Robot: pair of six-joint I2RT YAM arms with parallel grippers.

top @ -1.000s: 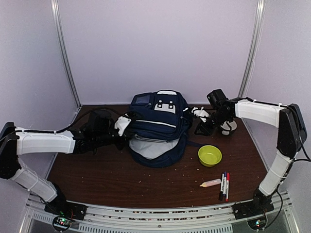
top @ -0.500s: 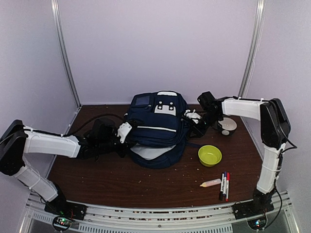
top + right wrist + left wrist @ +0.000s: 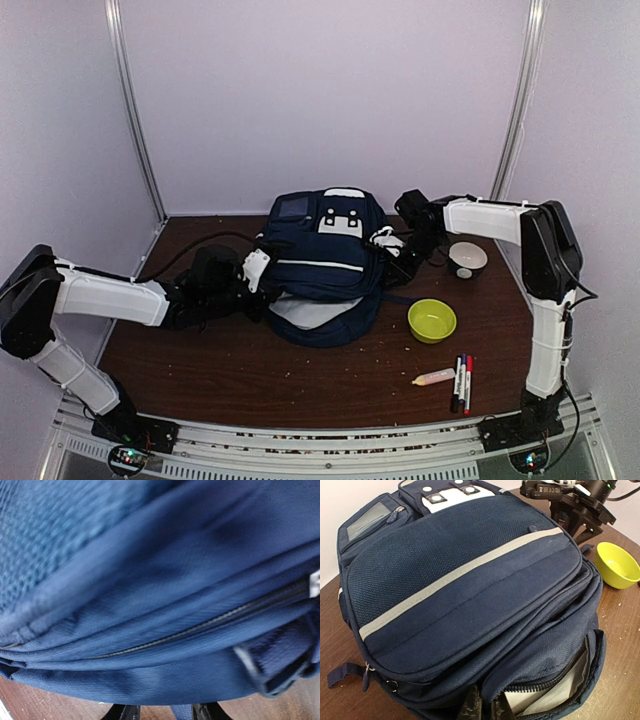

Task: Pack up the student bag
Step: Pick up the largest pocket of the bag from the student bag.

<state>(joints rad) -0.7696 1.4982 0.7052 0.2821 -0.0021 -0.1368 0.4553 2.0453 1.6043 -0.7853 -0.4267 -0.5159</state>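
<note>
We judged the large navy-blue fabric student bag unzipped yet unpacked: left end effector pressed together at its opening, right end effector part-spread beside it, round yellow-green bowl outside.

**Navy blur swallows the close-up**

Right wrist view: student bag fills most of it, smeared soft. Right gripper barely peeks over the bottom edge, jaws' hold unreadable. Overhead, left gripper buries its tips in fabric.

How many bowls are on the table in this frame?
2. A yellow-green bowl sits right of the student bag; a white bowl stands farther back, beside the right arm. More could be hidden behind the bag.
</note>
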